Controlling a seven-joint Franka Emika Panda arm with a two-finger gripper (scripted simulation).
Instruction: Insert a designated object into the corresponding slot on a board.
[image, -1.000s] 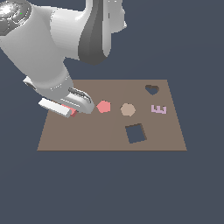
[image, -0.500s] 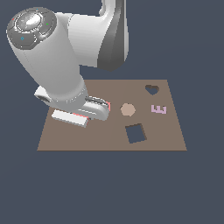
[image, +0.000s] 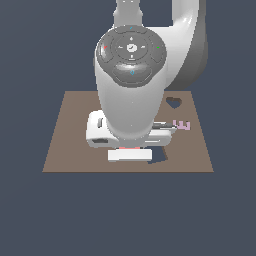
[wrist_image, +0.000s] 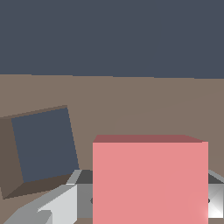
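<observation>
In the wrist view my gripper (wrist_image: 142, 203) is shut on the salmon-red square block (wrist_image: 150, 179), with a grey finger (wrist_image: 59, 205) showing at each side. The dark, slightly tilted square slot (wrist_image: 43, 146) lies in the brown board (wrist_image: 140, 103) just beside the block and apart from it. In the exterior view the gripper (image: 130, 151) hangs low over the board's (image: 65, 150) near edge. Only a sliver of the red block (image: 129, 148) shows under the hand. A corner of the slot (image: 159, 155) shows just to the exterior view's right of the gripper.
A dark heart-shaped cutout (image: 173, 103) and a small pink E-shaped piece (image: 182, 125) lie on the board toward the exterior view's right. My arm (image: 131, 85) hides the board's middle, so the pentagon and hexagon pieces do not show.
My arm has swung from the board's left part toward the exterior view's right, carrying the red block, and now stands next to the square slot. It now covers the pentagon and hexagon pieces.
</observation>
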